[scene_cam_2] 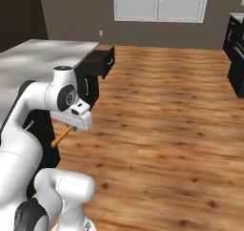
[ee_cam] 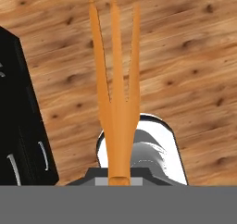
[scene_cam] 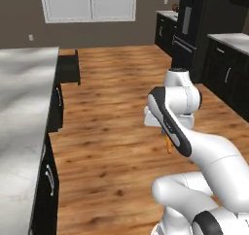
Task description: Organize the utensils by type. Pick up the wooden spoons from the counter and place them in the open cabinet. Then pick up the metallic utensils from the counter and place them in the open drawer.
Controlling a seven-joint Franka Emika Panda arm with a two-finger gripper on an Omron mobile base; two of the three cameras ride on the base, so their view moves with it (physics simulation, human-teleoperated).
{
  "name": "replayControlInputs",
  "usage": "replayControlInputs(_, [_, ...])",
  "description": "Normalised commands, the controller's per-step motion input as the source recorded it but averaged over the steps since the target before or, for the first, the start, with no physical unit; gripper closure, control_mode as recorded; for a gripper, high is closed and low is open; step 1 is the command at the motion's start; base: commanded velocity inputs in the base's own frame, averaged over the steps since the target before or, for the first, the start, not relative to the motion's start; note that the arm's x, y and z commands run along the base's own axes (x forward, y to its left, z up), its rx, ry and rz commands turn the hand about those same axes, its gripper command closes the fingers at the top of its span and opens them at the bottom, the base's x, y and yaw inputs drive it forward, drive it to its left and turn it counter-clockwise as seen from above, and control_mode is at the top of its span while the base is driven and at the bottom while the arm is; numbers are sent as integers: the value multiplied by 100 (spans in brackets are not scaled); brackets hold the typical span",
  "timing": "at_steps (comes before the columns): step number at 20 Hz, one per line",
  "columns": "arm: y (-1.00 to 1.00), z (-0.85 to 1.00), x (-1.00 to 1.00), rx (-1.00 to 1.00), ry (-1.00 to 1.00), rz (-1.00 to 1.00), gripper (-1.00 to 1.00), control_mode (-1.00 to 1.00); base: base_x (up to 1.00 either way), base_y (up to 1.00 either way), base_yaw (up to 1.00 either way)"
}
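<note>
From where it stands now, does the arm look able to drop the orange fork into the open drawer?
Probably not yet: the gripper, shut on the orange fork, hangs over bare floor, and the open drawer lies well ahead. Nothing blocks the way.

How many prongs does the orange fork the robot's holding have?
3. On the orange fork, seen from the hand camera, one prong runs along the left, one down the middle and one along the right, all pointing away from the fingers over the wooden floor.

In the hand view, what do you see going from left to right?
Black base cabinets → orange fork, held by the gripper → bare wooden floor.
</note>
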Motion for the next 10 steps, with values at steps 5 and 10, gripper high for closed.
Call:
replayControlInputs(5, [0,0,0,0,0,0,100,100,100,-29,9])
replayControlInputs(10, [0,0,0,0,0,0,100,100,100,-15,0])
